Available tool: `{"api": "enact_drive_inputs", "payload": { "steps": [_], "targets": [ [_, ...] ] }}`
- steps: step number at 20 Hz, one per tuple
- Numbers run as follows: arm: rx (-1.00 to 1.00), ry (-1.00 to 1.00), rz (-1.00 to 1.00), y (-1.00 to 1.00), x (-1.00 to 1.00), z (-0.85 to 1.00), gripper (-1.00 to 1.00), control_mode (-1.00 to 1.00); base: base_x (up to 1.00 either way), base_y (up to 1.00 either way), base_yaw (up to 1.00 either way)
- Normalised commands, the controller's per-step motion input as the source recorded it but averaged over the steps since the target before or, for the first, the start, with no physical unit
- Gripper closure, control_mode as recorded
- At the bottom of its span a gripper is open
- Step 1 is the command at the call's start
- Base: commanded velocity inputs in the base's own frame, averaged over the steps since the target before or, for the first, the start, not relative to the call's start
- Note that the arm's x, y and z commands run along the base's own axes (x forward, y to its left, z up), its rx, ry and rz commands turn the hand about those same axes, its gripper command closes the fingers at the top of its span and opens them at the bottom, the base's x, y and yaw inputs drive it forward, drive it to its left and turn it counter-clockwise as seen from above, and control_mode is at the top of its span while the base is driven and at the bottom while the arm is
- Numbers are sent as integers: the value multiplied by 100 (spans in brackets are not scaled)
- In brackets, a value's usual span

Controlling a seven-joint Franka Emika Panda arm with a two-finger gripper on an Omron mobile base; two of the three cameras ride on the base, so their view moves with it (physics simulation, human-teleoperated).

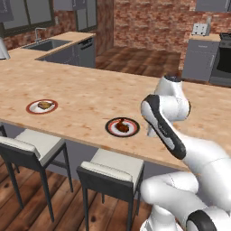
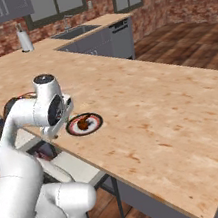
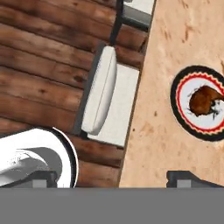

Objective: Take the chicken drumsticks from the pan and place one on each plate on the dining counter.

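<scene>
While nothing legible anywhere, gripper open (fingers wide) beside black-rimmed plate (image 3: 177, 118) with dark drumstick (image 3: 202, 101).

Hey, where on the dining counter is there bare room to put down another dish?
Bare wood runs between the red-rimmed plate and the black-rimmed plate, the latter holding a drumstick. The dining counter is also free from the black-rimmed plate to its far corner. It is crowded only around that plate, where the arm leans in.

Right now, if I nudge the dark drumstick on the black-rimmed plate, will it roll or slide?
The drumstick looks lumpy and uneven, so it probably wobbles rather than rolls. The plate looks flat with little lip, so it might slide off. The plate itself could also skid on the smooth counter.
</scene>
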Motion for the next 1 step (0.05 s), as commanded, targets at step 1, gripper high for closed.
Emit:
{"api": "enact_drive_inputs", "payload": {
  "steps": [1],
  "targets": [
    [-58,51,19,26,-100,-14,-100,-100,0,0,0]
  ]
}}
